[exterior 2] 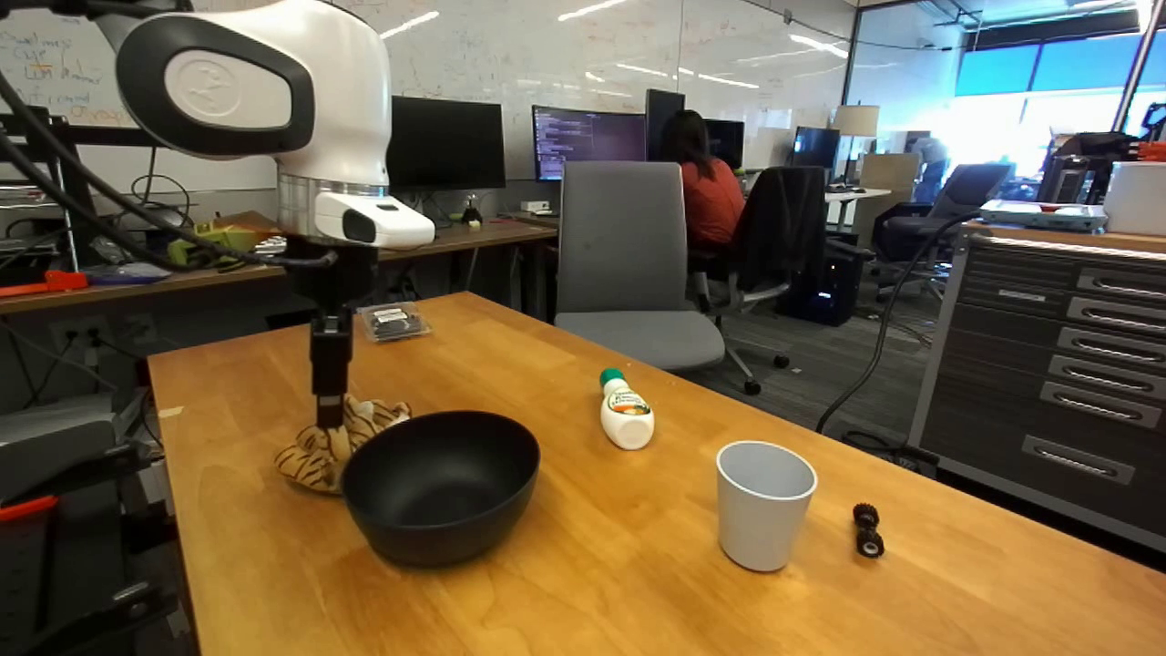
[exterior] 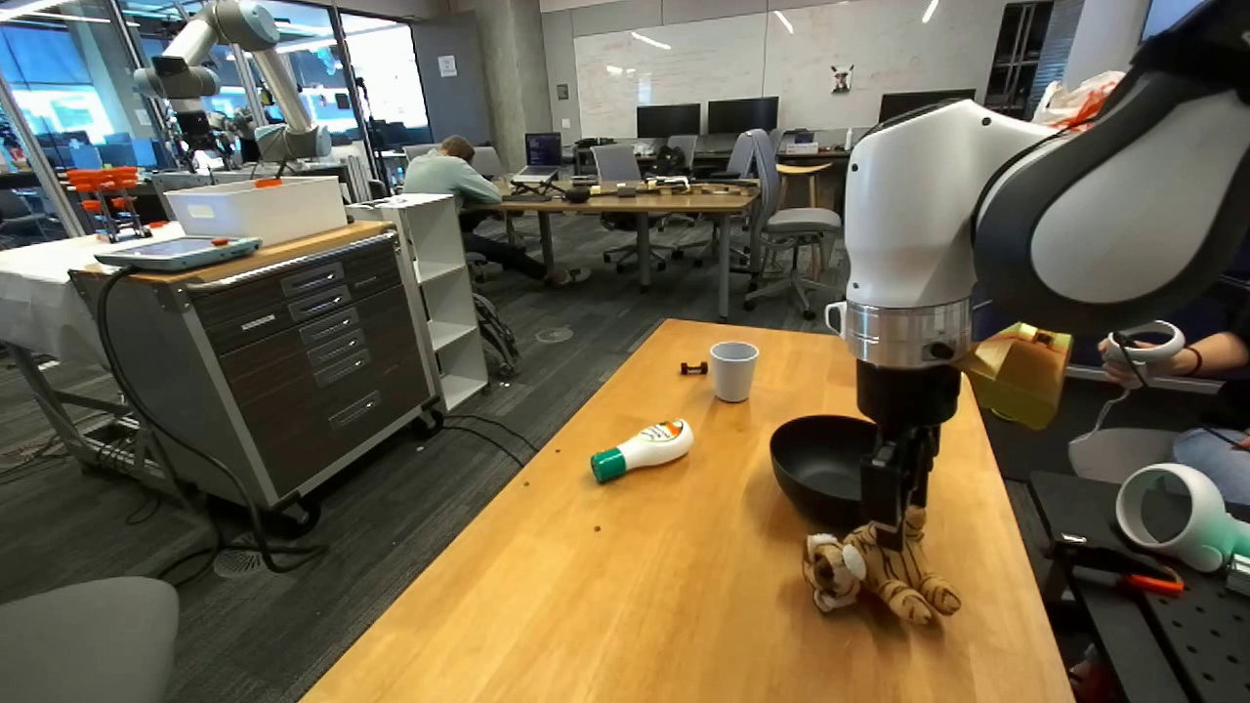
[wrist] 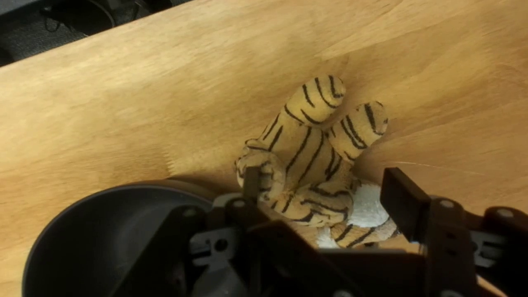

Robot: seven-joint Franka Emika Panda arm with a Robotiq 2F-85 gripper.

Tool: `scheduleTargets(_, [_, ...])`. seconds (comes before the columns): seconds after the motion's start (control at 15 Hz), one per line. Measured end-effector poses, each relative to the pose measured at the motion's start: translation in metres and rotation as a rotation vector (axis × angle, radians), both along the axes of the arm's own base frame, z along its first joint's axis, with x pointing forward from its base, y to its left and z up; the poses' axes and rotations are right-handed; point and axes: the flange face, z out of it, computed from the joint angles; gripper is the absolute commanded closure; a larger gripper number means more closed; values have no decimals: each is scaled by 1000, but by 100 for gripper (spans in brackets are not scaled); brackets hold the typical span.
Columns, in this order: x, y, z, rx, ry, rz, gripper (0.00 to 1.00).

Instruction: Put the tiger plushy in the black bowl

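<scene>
The tiger plushy, tan with dark stripes, lies on the wooden table close beside the black bowl. It shows in both exterior views and in the wrist view. The black bowl stands upright in both exterior views; its rim shows at lower left in the wrist view. My gripper points down over the plushy, fingers apart, with the plushy's upper body between them. In the exterior views the fingertips are at the plushy's height or just above; contact is unclear.
A white bottle with green cap lies on the table. A white cup and a small dark dumbbell-shaped object stand beyond the bowl. A clear plastic pack lies near a table corner.
</scene>
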Motion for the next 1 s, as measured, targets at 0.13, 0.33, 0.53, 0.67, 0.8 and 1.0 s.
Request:
scheduleTargets(0.13, [0,-1,0,0,-4,-1,71])
scheduleTargets(0.33, [1,-1,1,-1,-12,-2,90])
scheduleTargets(0.53, [2,-1,1,-1,-15,-3,96])
scheduleTargets(0.67, [2,-1,1,-1,-15,-3,92])
scheduleTargets(0.8, [2,-1,1,-1,-16,-3,92])
scheduleTargets(1.0, [2,-1,2,-1,-17,-2,92])
